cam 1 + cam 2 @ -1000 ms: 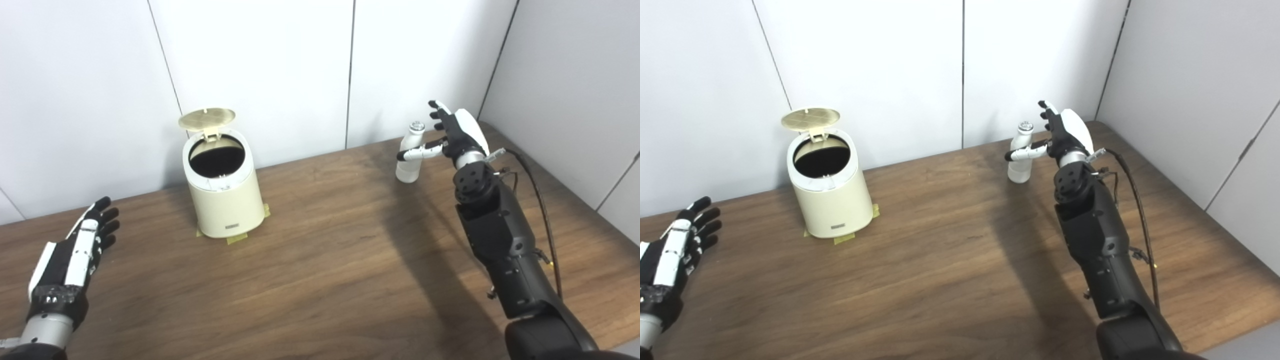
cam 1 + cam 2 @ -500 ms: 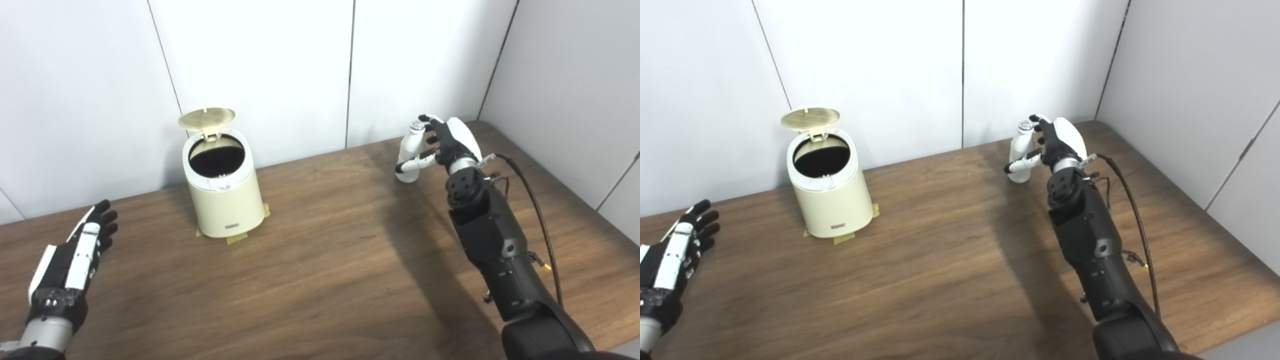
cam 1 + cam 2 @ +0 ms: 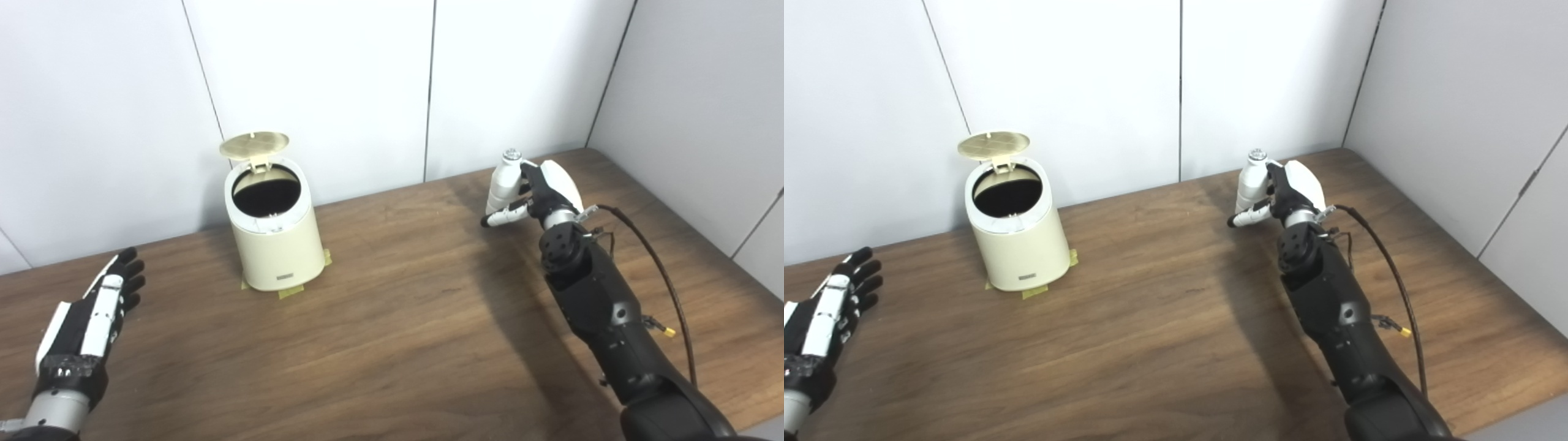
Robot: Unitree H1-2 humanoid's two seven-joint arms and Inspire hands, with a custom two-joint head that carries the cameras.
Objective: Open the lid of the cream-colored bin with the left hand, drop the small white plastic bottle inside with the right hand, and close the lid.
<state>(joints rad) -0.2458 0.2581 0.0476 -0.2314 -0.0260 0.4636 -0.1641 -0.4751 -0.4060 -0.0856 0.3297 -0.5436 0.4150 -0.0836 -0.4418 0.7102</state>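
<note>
Two hands in play, but only one is working: the right hand (image 3: 545, 193) is wrapped around the bottle (image 3: 503, 184) at the far right of the table (image 3: 398, 343), fingers curled round the back of the body and the thumb (image 3: 503, 215) poking out leftward across its lower part. The bottle stands upright, cap on top, long axis vertical; whether its base is touching the wood or just clear of it, I can't tell. The forearm runs up from the bottom right edge, wrist cocked so the white back of the hand faces right. Now look left: the bin (image 3: 274, 236) sits well apart from that hand, across open table, its lid (image 3: 253, 144) tipped up and back, dark mouth facing up. So the carry, as I read it, goes leftward and has to arrive above that rim. The left hand (image 3: 92, 321) is held up above the table at the near left, palm flat, fingers spread, holding nothing, nearer the bin than the right.
</note>
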